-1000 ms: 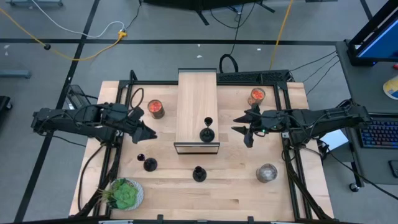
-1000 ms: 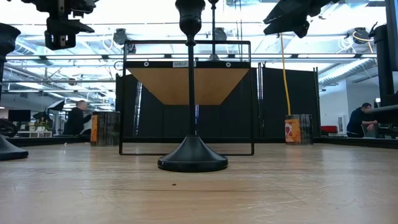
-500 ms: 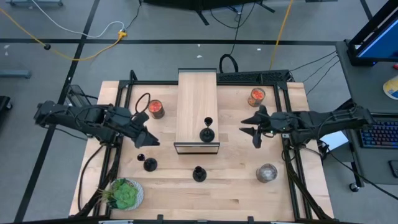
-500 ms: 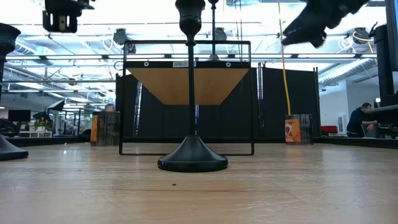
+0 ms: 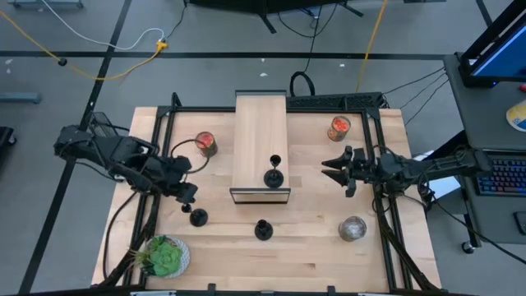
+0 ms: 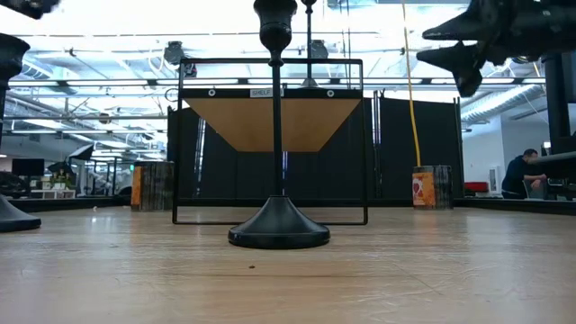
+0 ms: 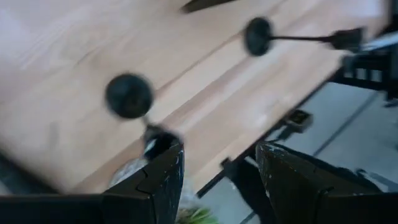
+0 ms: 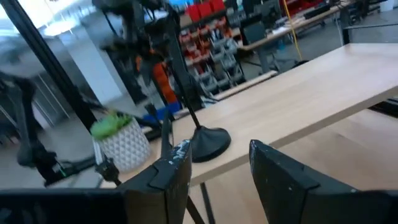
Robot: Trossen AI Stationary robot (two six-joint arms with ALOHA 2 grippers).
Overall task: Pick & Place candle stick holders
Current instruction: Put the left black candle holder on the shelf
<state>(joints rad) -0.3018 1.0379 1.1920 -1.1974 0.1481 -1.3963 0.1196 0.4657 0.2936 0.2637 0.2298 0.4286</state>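
Note:
Three black candle stick holders stand upright on their round bases. One (image 5: 273, 175) is on the raised wooden shelf (image 5: 260, 123). One (image 5: 263, 229) is on the table in front of the shelf, and fills the middle of the low view (image 6: 278, 225). One (image 5: 198, 217) is on the table at the left. My left gripper (image 5: 187, 192) is open just above and behind the left holder, whose base shows ahead of the fingers in the left wrist view (image 7: 129, 95). My right gripper (image 5: 335, 171) is open and empty in the air to the right of the shelf.
Two jars with red-orange contents (image 5: 205, 144) (image 5: 339, 127) stand on either side of the shelf. A clear greyish jar (image 5: 352, 228) is at the near right, and a potted plant (image 5: 164, 256) at the near left corner. A black frame rims the table.
My left gripper has moved toward the table's near edge and toward the left holder, tipping downward. My right gripper has drawn back from the shelf toward the table's right edge. The holders have stayed where they were.

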